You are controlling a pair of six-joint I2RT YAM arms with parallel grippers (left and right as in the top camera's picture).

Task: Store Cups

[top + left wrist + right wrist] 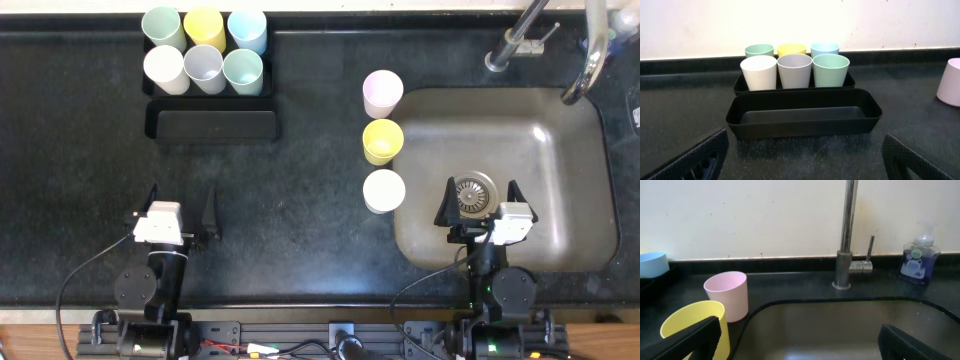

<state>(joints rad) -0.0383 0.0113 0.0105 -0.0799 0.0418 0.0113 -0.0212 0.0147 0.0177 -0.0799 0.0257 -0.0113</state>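
From above, six cups (205, 65) are stored in a tray (207, 96), but a pink cup (382, 93), yellow cup (382, 141) and white cup (383, 190) are left on the bench (300, 200). In the left wrist view, the left tool (802, 160) is held wide open and empty. In the right wrist view, the right tool (800, 345) is open and empty too.

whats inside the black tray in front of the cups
Nothing: the front tray shows a bare black floor. Its near wall hides a strip of that floor in the left wrist view.
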